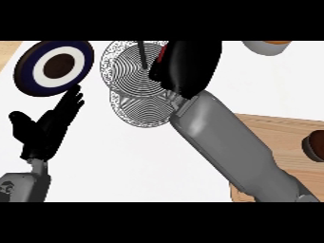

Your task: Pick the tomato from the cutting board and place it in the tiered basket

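The right forearm (234, 147) crossed the white table (136, 161) diagonally, its black hand (185, 66) poised over the wire tiered basket (139, 90); whether its fingers were curled or straight could not be told, and only a sliver of red, possibly the tomato (162, 54), showed at its left edge. Behind the forearm lay the wooden cutting board (283, 128), bearing a brown round object (323, 146). The left hand (49, 126) rested open, fingers up, just below a blue-rimmed plate (54, 67).
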{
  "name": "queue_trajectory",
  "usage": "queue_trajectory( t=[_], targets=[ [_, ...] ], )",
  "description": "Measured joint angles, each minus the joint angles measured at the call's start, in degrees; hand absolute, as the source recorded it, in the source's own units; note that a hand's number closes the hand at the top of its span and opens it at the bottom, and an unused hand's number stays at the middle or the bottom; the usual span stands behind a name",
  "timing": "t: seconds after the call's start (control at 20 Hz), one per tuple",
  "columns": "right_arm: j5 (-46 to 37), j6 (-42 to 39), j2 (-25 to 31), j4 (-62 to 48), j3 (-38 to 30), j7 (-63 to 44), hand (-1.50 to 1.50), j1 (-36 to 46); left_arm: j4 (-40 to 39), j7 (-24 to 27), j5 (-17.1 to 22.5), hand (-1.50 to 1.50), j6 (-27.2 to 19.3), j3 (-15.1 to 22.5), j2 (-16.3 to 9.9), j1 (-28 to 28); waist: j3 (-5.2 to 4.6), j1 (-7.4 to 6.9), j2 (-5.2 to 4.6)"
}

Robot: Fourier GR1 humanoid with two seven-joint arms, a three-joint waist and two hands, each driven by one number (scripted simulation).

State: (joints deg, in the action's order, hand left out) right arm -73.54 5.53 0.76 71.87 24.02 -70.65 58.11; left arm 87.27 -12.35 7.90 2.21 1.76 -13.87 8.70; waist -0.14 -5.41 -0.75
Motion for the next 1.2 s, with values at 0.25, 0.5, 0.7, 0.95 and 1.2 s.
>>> queue_trajectory(
  t=[0.25,0.5,0.7,0.95,1.2],
  targets=[
    [-1.4,4.7,0.0,-5.0,-1.6,0.8,-1.5,3.0,0.2,0.6,-0.1,0.0,0.0,0.1,0.4,-0.6,0.02,-0.29,-0.11],
    [-0.5,8.6,0.0,-11.1,-1.8,1.3,-1.5,5.6,0.0,0.0,0.0,0.0,0.0,0.0,0.4,0.0,0.03,-0.3,-0.21],
    [-0.2,12.3,0.0,-12.9,-4.0,2.1,-1.5,7.5,0.1,-0.6,-0.2,0.0,-0.1,0.1,0.6,0.9,0.06,-0.26,-0.28],
    [-0.7,18.4,0.0,-11.5,-7.6,3.1,-1.5,7.7,0.2,-1.2,0.3,0.0,0.0,-0.5,0.3,0.7,0.11,0.13,-0.06],
    [-2.0,25.8,-0.1,-8.2,-11.5,4.2,-1.5,7.4,-0.1,-0.4,0.0,0.0,0.2,-0.7,0.1,0.0,0.12,0.61,0.18]
  ],
)
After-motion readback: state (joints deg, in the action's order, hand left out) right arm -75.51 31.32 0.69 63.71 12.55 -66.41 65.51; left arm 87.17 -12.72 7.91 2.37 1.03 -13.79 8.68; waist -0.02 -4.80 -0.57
